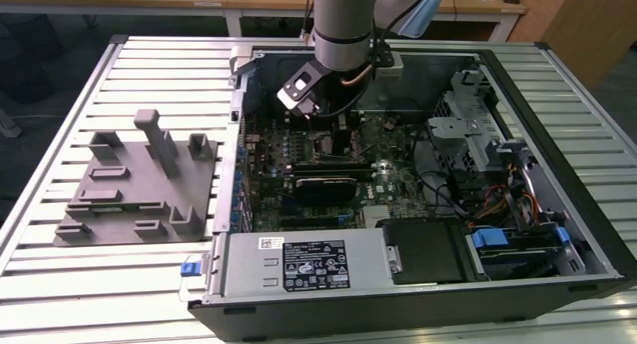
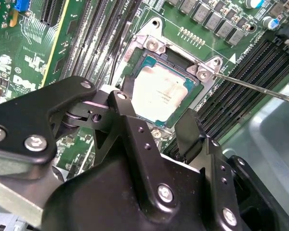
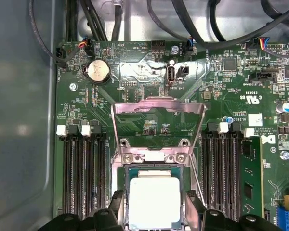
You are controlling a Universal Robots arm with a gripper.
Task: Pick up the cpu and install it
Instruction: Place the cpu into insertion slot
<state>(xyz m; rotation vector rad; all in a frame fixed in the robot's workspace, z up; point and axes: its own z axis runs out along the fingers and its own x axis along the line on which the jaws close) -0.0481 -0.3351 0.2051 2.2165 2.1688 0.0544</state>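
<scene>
The cpu (image 3: 152,198), a pale silvery square, lies flat in the socket of the green motherboard (image 3: 135,82) inside the open computer case (image 1: 418,210). The socket's metal load plate (image 3: 157,114) stands flipped up behind it. My gripper (image 3: 154,206) hovers just over the chip and is open. One black fingertip (image 3: 116,201) stands on each side of the chip, with a small gap to its edges. In the second wrist view the cpu (image 2: 159,91) shows between and beyond the two fingers (image 2: 124,103). In the exterior view the gripper (image 1: 316,114) reaches down into the case's far half.
A grey plastic tray (image 1: 139,187) with upright posts lies on the slatted table at the exterior view's left. Memory slots (image 3: 82,173) flank the socket, and a thin lever rod (image 2: 260,89) sticks out beside it. Cables (image 1: 468,195), a drive cage and the power supply (image 1: 298,266) crowd the case.
</scene>
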